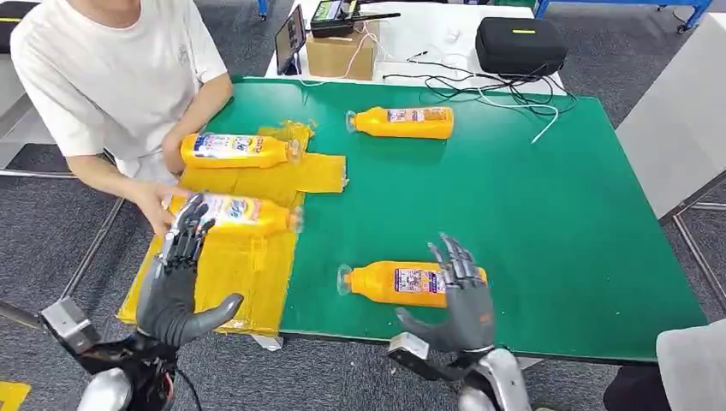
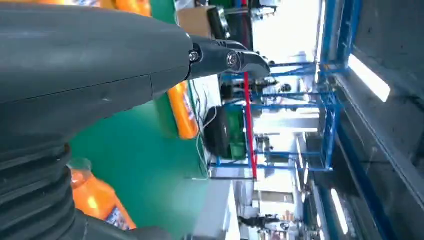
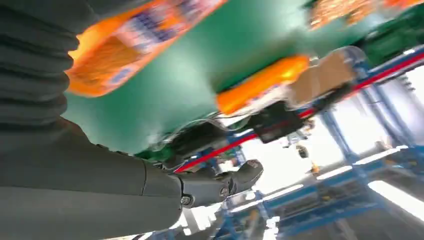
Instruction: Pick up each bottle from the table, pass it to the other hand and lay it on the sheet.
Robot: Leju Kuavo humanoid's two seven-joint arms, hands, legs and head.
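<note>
Two orange bottles lie on the yellow sheet [image 1: 231, 282] at the table's left: one [image 1: 235, 150] at the far end, one [image 1: 240, 214] nearer, with a person's hand [image 1: 154, 205] at its base. My left hand [image 1: 180, 278] hovers open over the sheet, fingertips overlapping the nearer bottle in the head view. A third bottle [image 1: 402, 281] lies near the front edge on the green table [image 1: 531, 197]; my right hand [image 1: 458, 300] is open at its base end, fingers spread. A fourth bottle [image 1: 402, 122] lies at the far side; the left wrist view shows it [image 2: 181, 112] too.
A person in a white shirt [image 1: 111, 68] stands at the table's left, arms reaching over the sheet. Behind the green table are a cardboard box [image 1: 341, 53], a black case [image 1: 520, 44] and loose cables [image 1: 479, 86]. Another person's sleeve [image 1: 693, 364] is at the front right.
</note>
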